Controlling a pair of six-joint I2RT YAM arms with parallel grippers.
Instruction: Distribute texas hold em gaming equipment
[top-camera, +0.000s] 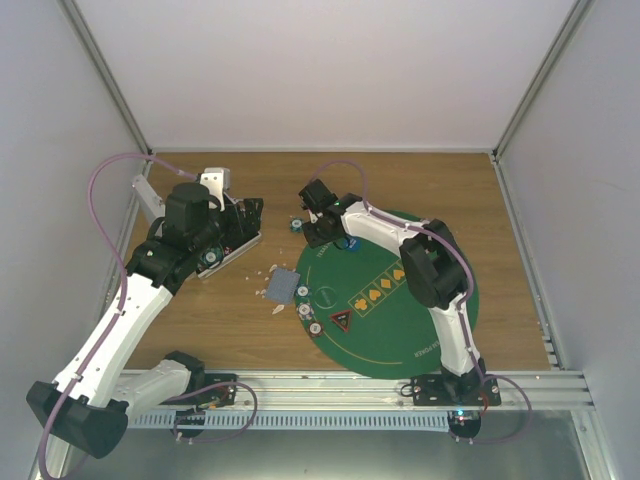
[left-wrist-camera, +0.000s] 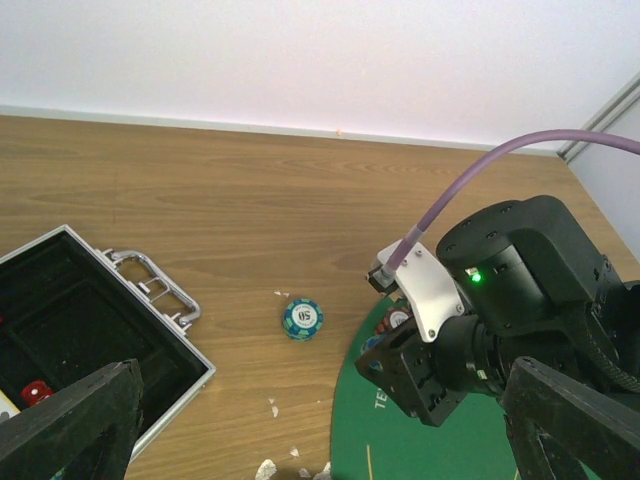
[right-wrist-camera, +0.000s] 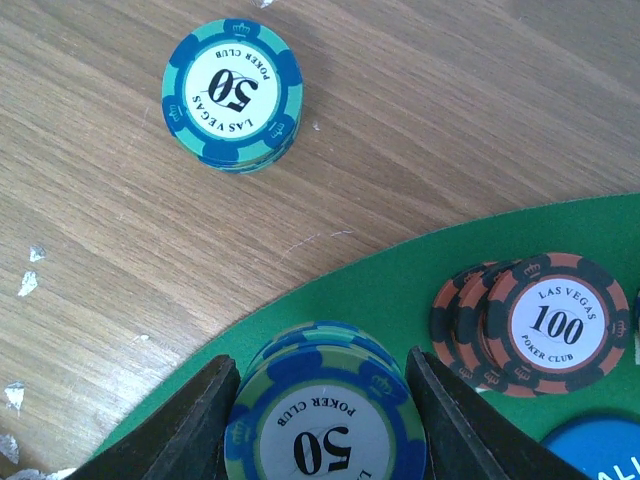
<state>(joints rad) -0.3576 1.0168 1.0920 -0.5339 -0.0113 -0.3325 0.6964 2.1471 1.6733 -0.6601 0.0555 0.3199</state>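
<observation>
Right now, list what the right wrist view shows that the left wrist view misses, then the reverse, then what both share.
Right wrist only: a blue-and-green stack of 50 poker chips gripped in the right end effector, and the legible 100 on fanned orange-and-black chips.
Left wrist only: the open silver metal case with black lining, and the right arm's black wrist.
Both: a second, loose blue-and-green 50 chip stack on the wooden table, near the round green felt mat.
</observation>
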